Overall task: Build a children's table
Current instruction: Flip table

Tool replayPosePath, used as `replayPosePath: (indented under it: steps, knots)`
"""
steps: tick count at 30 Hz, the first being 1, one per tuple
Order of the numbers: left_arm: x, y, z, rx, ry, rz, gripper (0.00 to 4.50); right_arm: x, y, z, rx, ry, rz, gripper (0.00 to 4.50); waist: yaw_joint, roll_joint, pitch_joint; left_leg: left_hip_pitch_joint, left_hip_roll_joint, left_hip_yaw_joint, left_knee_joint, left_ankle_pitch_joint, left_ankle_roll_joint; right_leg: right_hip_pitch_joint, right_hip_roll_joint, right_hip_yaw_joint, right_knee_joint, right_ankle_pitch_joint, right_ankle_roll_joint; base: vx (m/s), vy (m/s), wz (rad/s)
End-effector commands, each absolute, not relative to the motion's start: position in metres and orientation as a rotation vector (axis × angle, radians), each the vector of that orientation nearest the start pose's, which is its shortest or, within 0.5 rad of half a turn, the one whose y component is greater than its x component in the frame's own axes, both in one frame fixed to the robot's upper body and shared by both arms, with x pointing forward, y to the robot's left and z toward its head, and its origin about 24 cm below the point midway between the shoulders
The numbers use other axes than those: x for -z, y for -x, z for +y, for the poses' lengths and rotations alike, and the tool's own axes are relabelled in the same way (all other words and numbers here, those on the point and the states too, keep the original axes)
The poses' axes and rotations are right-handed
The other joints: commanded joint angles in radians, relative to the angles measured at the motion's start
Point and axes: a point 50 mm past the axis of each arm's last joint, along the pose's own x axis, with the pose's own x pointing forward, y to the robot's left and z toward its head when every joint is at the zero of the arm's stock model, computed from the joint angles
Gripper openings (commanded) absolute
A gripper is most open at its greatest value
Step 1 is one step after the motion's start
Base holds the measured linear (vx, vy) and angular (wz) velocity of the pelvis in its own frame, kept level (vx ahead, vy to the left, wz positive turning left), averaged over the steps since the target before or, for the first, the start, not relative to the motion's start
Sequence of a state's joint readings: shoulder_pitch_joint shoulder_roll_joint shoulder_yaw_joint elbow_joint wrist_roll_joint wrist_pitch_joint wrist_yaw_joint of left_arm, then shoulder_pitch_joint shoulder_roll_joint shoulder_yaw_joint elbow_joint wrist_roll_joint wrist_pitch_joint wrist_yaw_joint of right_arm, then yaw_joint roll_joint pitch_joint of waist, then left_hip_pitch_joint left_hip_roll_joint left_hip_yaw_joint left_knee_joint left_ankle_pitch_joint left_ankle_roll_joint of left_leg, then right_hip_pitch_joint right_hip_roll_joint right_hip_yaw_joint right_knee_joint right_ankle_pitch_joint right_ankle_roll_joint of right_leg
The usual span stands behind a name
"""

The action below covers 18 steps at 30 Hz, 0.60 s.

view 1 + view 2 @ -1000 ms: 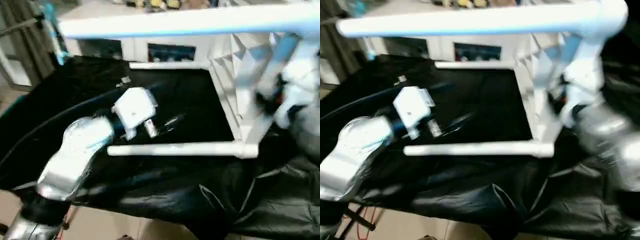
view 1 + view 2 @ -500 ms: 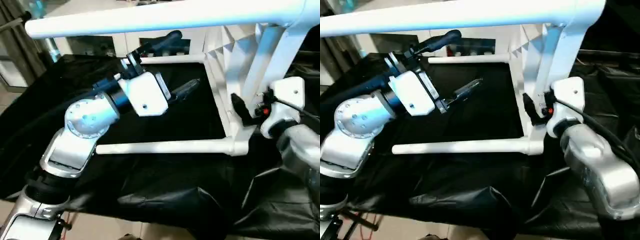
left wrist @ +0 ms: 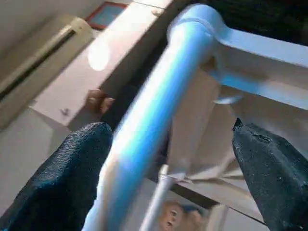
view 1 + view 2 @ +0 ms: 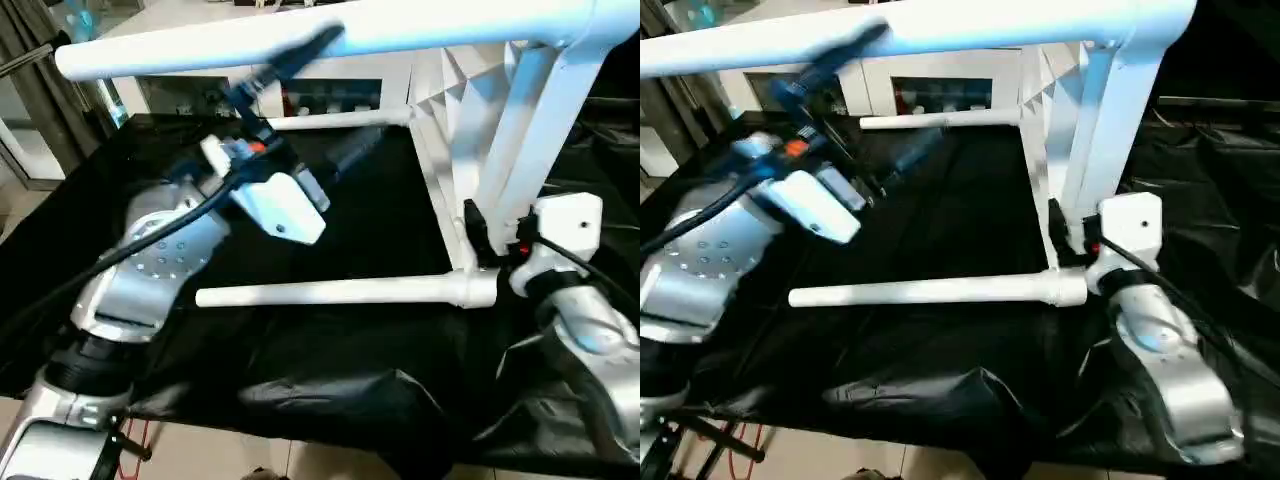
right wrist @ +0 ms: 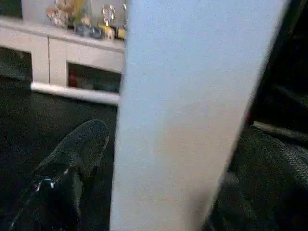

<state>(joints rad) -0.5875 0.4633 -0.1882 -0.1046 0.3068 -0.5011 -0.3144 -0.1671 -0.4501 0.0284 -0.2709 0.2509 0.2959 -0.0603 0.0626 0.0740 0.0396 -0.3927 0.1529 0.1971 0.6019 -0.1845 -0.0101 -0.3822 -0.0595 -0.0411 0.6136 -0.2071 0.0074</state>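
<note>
Assembly looked well along: the tabletop (image 4: pixel 470 150) stood tipped on its edge on a black cloth (image 4: pixel 330 380), ribbed underside facing the robot's left. Three legs (image 4: pixel 340 293) showed seated in round corner sockets, smooth white plastic tubes jutting level toward the left; the upper near leg (image 4: pixel 300 38) crossed high overhead. The fourth could not be seen, so it was unclear whether any fitting remained, and turning the table upright was likely still ahead. The left gripper (image 3: pixel 168 159) straddled that upper leg, its textured black fingers (image 3: pixel 62 178) spread wide and apart from the tube. The right gripper (image 4: pixel 480 235) sat beside the lower near corner, its jaws apart.
</note>
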Motion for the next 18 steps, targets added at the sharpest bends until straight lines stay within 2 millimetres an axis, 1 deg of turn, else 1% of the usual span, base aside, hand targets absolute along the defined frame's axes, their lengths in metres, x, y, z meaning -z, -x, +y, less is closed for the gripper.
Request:
replayPosePath:
  steps: [1,3,4,5,6,7,9,10,11,12,13,14,15,16,17,18]
  knots:
    - [-0.222,-0.275,0.103,0.643,-0.953,-1.015,4.50,-0.135,-0.279,-0.191,-0.074,0.224,-0.144,4.32,0.006,-0.012,-0.057,0.024,0.073,-0.048,-0.073,-0.232,-0.017,0.027,-0.085,0.044,-0.070,-0.144,-0.160,0.000,0.000,0.00]
    - [-0.221,-0.272,0.103,0.637,-0.947,-1.030,4.50,-0.136,-0.280,-0.189,-0.086,0.232,-0.153,4.32,0.007,-0.011,-0.060,0.022,0.072,-0.048,-0.071,-0.211,-0.011,0.030,-0.086,0.044,-0.065,-0.097,-0.168,0.000,0.000,0.00]
    - [-0.225,-0.271,0.104,0.616,-0.941,-1.052,4.50,-0.137,-0.281,-0.189,-0.091,0.237,-0.159,4.32,0.007,-0.019,-0.060,0.022,0.073,-0.047,-0.070,-0.205,-0.007,0.031,-0.085,0.043,-0.065,-0.089,-0.169,0.000,0.000,0.00]
    - [-0.231,-0.271,0.105,0.573,-0.950,-1.083,4.50,-0.138,-0.281,-0.188,-0.095,0.239,-0.165,4.32,0.009,-0.013,-0.061,0.024,0.074,-0.047,-0.070,-0.198,-0.004,0.030,-0.086,0.043,-0.062,-0.079,-0.175,0.000,0.000,0.00]
    - [-0.236,-0.271,0.106,0.535,-0.958,-1.112,4.50,-0.138,-0.282,-0.187,-0.100,0.240,-0.169,4.32,0.008,-0.014,-0.060,0.023,0.073,-0.047,-0.069,-0.199,-0.001,0.031,-0.085,0.043,-0.063,-0.076,-0.177,0.000,0.000,0.00]
    - [-0.243,-0.271,0.108,0.499,-0.963,-1.141,4.50,-0.138,-0.283,-0.187,-0.103,0.241,-0.172,4.32,0.008,-0.019,-0.060,0.023,0.073,-0.046,-0.069,-0.199,0.001,0.031,-0.085,0.043,-0.064,-0.077,-0.177,0.000,0.000,0.00]
    - [-0.253,-0.273,0.110,0.449,-0.968,-1.170,4.50,-0.138,-0.285,-0.186,-0.105,0.242,-0.174,4.32,0.011,-0.018,-0.058,0.024,0.072,-0.046,-0.069,-0.204,0.002,0.031,-0.087,0.043,-0.066,-0.111,-0.177,0.000,0.000,0.00]
    - [-0.253,-0.273,0.110,0.449,-0.968,-1.170,4.50,-0.138,-0.285,-0.186,-0.105,0.242,-0.174,4.32,0.011,-0.018,-0.058,0.024,0.071,-0.046,-0.069,-0.205,0.001,0.030,-0.087,0.043,-0.066,-0.117,-0.177,0.000,0.000,0.00]
    - [-0.257,-0.274,0.110,0.439,-0.971,-1.177,4.50,-0.137,-0.286,-0.185,-0.106,0.244,-0.173,4.32,0.012,-0.018,-0.057,0.024,0.071,-0.046,-0.069,-0.206,0.000,0.030,-0.087,0.044,-0.067,-0.127,-0.176,0.000,0.000,0.00]
    - [-0.261,-0.279,0.110,0.420,-1.003,-1.155,4.50,-0.135,-0.289,-0.182,-0.113,0.242,-0.171,4.32,0.013,-0.016,-0.057,0.024,0.072,-0.048,-0.070,-0.206,-0.003,0.030,-0.088,0.043,-0.066,-0.131,-0.175,0.000,0.000,0.00]
    - [-0.261,-0.281,0.110,0.415,-1.015,-1.147,4.50,-0.135,-0.289,-0.181,-0.115,0.240,-0.171,4.32,0.011,-0.017,-0.057,0.023,0.071,-0.047,-0.070,-0.206,-0.005,0.028,-0.085,0.043,-0.066,-0.132,-0.174,0.000,0.000,0.00]
    - [-0.262,-0.289,0.114,0.373,-1.028,-1.098,4.50,-0.135,-0.290,-0.180,-0.110,0.239,-0.169,4.32,0.009,-0.017,-0.057,0.024,0.070,-0.047,-0.070,-0.212,-0.009,0.028,-0.086,0.043,-0.066,-0.139,-0.174,0.000,0.000,0.00]
    - [-0.261,-0.295,0.117,0.346,-1.037,-1.048,4.50,-0.134,-0.291,-0.179,-0.114,0.231,-0.164,4.04,0.010,-0.017,-0.057,0.024,0.069,-0.046,-0.068,-0.208,-0.009,0.028,-0.087,0.045,-0.066,-0.134,-0.173,0.000,0.000,0.00]
    - [-0.261,-0.295,0.117,0.346,-1.037,-1.048,4.50,-0.134,-0.291,-0.179,-0.114,0.231,-0.164,3.97,0.009,-0.017,-0.056,0.023,0.068,-0.046,-0.068,-0.207,-0.009,0.029,-0.086,0.045,-0.066,-0.135,-0.172,0.000,0.000,0.00]
    - [-0.261,-0.301,0.120,0.310,-1.052,-1.010,4.50,-0.134,-0.291,-0.177,-0.124,0.224,-0.161,3.97,0.010,-0.012,-0.058,0.024,0.068,-0.047,-0.068,-0.205,-0.010,0.029,-0.087,0.045,-0.064,-0.138,-0.169,0.000,0.000,0.00]
    - [-0.260,-0.307,0.124,0.283,-1.028,-0.960,4.50,-0.133,-0.291,-0.175,-0.135,0.218,-0.159,3.92,0.009,-0.014,-0.058,0.022,0.069,-0.048,-0.068,-0.202,-0.010,0.030,-0.087,0.044,-0.066,-0.136,-0.168,0.000,0.000,0.00]
